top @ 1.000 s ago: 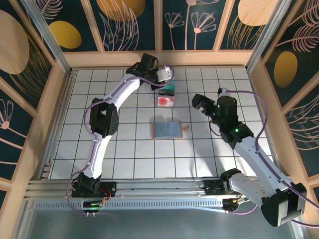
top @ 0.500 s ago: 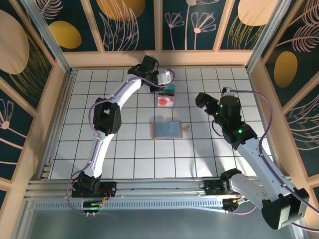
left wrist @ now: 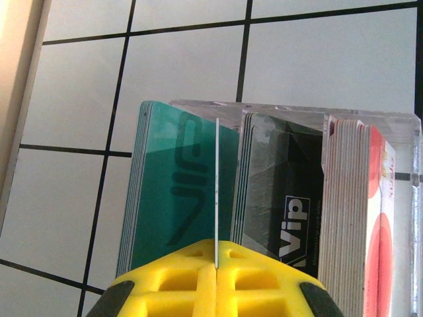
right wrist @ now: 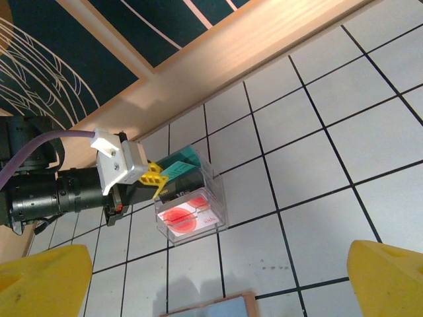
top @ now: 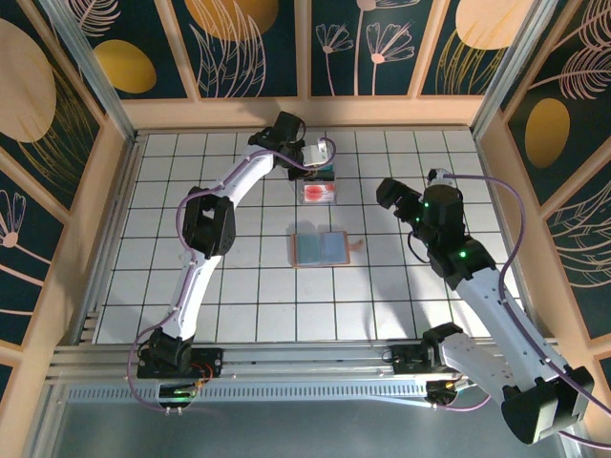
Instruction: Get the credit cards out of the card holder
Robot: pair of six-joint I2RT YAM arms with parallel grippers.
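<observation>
Card holder (top: 320, 250) lies open in the middle of the table (top: 227, 284), looking emptied. One thin card (left wrist: 217, 191), edge-on, is clamped in the left pincer (left wrist: 216, 254) above the clear box (left wrist: 297, 109). It could snag a divider or drop into the wrong slot. The box holds a teal stack (left wrist: 178, 191), a black stack (left wrist: 277, 198) and a red-circled stack (left wrist: 370, 224). The right pincer (right wrist: 215, 281) gapes wide, empty.

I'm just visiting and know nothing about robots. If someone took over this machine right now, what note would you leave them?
Left gripper: shut on a thin card, seen edge-on, at the clear box toward the far wall.
Right gripper: open, empty, hovering to the right of and beyond the card holder.
Card holder: lying open mid-table, blue-grey inside up.
Done: teal cards, dark cards and red-circle cards stand in the box.
Left: release the held card there, then check the holder for more; I cannot tell from here.
</observation>
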